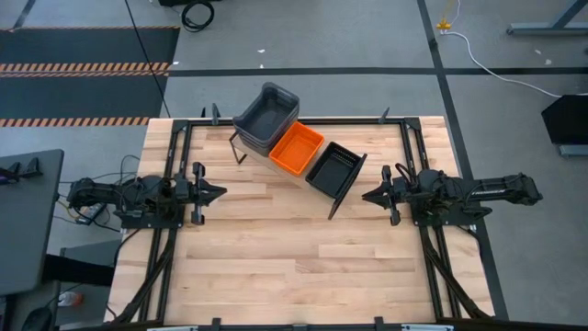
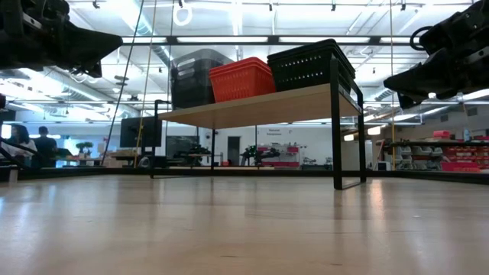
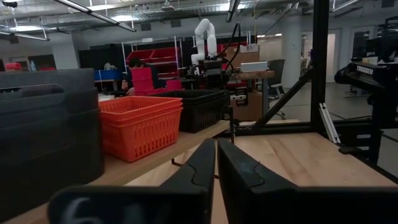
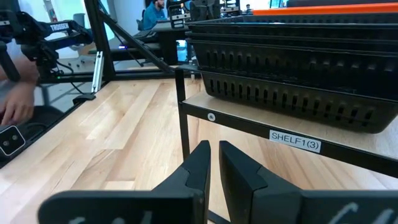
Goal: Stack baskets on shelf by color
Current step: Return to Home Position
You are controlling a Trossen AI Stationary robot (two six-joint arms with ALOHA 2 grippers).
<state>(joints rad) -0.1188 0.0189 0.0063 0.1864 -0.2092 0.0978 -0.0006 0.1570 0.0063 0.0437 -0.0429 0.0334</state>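
The shelf [image 1: 317, 179], a light-wood plank on black end frames, stands slanted at the table's far middle. On it sit three stacks of baskets: grey [image 1: 267, 118], orange [image 1: 297, 149] and black [image 1: 332, 169]. The low view shows them side by side: grey [image 2: 191, 76], orange [image 2: 242, 79], black [image 2: 309, 65]. My left gripper [image 1: 217, 192] hovers at the table's left, fingers shut [image 3: 216, 163], pointing toward the shelf. My right gripper [image 1: 367, 195] hovers at the table's right, just off the shelf's black end frame, fingers shut [image 4: 213, 160].
The shelf's label reads SHELF1(3) [image 4: 296, 142]. Bare wooden tabletop [image 1: 294, 267] stretches across the near half. Black rails [image 1: 170, 165] run along both table sides. A person's hand [image 4: 15, 106] shows beyond the table's edge in the right wrist view.
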